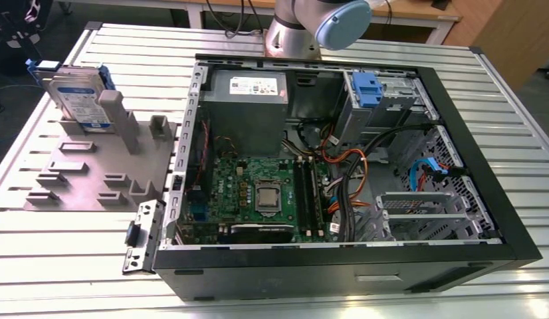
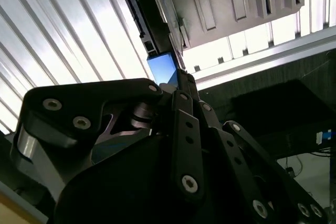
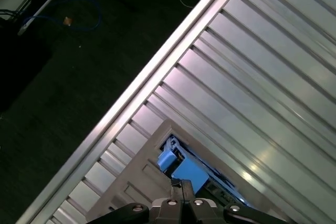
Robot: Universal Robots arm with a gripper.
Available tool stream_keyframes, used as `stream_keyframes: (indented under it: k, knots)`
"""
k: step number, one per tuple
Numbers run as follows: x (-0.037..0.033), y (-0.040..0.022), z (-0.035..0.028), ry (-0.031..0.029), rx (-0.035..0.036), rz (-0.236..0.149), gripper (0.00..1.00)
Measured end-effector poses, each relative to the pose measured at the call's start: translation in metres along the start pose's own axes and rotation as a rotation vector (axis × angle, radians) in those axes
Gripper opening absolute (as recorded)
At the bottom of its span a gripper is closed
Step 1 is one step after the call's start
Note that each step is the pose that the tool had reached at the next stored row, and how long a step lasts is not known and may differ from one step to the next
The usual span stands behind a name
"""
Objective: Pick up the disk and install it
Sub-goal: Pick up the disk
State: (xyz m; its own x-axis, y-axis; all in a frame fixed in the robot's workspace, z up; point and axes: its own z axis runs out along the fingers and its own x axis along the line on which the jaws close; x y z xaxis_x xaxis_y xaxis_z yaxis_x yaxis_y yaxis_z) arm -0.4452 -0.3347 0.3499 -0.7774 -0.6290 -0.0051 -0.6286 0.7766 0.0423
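Note:
The disk (image 1: 80, 96) stands on edge in a slot of the grey fixture (image 1: 88, 166) at the exterior view's left, its white-and-blue label facing out and its blue bracket around it. In both wrist views I look down on it: the disk's blue bracket (image 3: 184, 169) (image 2: 163, 69) lies just past my gripper's tips. My gripper (image 3: 181, 183) (image 2: 181, 74) hangs above the disk with its fingers closed together and nothing between them. I cannot tell if the tips touch the bracket.
The open computer case (image 1: 487, 166) lies on the slatted metal table (image 1: 70, 252), with a drive bay and blue tab (image 1: 367, 90) at its far corner and the grey power supply (image 1: 248, 93) beside it. The arm's base (image 1: 297, 26) stands behind the case. The table edge (image 3: 131, 98) runs close to the fixture.

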Motion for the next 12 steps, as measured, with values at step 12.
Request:
stream_keyframes:
  k: [12]
  knots:
    - [0.0000, 0.0000, 0.0001, 0.0038, -0.0005, -0.091, 0.11]
